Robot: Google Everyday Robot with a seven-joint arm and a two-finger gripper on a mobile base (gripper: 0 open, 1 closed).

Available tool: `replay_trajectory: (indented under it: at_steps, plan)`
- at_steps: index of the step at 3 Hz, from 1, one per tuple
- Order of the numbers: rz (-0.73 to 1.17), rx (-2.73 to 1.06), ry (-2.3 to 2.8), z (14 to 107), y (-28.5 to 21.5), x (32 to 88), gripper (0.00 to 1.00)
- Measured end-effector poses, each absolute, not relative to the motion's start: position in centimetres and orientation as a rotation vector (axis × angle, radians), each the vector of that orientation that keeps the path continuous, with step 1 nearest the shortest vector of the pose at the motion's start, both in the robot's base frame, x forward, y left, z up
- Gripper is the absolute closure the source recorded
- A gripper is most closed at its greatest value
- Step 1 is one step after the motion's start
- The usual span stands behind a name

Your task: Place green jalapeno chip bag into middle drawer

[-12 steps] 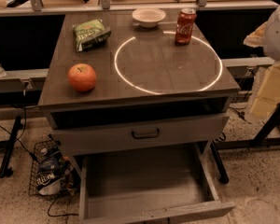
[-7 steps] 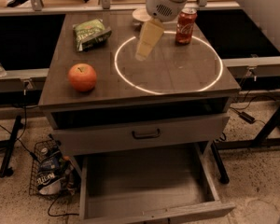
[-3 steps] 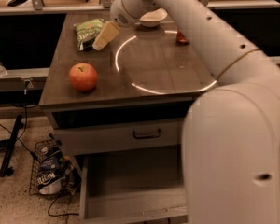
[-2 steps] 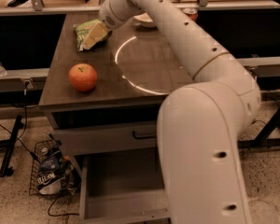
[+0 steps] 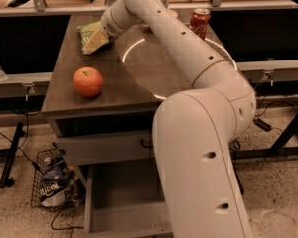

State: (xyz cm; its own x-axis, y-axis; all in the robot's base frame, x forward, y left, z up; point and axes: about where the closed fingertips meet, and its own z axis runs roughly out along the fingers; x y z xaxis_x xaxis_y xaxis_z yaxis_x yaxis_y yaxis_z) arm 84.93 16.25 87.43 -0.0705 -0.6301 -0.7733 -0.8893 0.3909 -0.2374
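The green jalapeno chip bag [image 5: 89, 32] lies at the back left of the grey cabinet top [image 5: 64, 90]. My gripper [image 5: 96, 42] is down on the bag's right front part, its pale fingers covering that side. The middle drawer [image 5: 119, 207] stands pulled out at the bottom of the cabinet, and my white arm [image 5: 198, 133] hides most of its right side.
A red apple [image 5: 88, 82] sits at the front left of the top. A red soda can [image 5: 199, 23] stands at the back right. A wire basket with cables [image 5: 52, 185] sits on the floor left of the drawer. A closed drawer front [image 5: 109, 147] is above the open one.
My arm has swung from the right side across the top to the back left, and the gripper has come down onto the chip bag. The arm now covers the bowl and much of the drawer.
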Motion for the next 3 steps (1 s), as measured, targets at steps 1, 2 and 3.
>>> replay_trajectory:
  at_steps: [1, 2, 3]
  plan:
    - [0.368, -1.299, 1.819, 86.5, 15.6, 85.0, 0.37]
    - [0.349, -1.275, 1.846, 86.3, 14.1, 84.4, 0.60]
    - [0.291, -1.264, 1.843, 87.8, 12.1, 82.9, 0.83]
